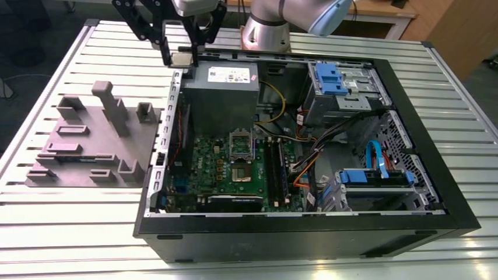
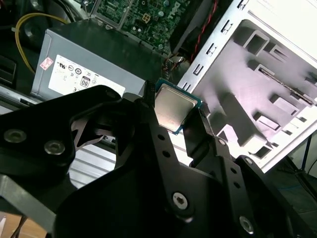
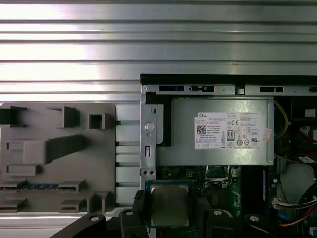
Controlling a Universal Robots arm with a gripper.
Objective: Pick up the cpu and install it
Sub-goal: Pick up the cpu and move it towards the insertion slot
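Over the edge of the computer case (image 1: 295,233), the claw (image 1: 181,57) points down, clamping the cpu (image 2: 173,110).

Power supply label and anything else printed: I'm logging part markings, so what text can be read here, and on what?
White label on the power supply: printed lines and symbols, too small to read reliably.
Pink sticker beside it: unreadable.
cpu, clamped in the gripper: no legible marking on its metal top.
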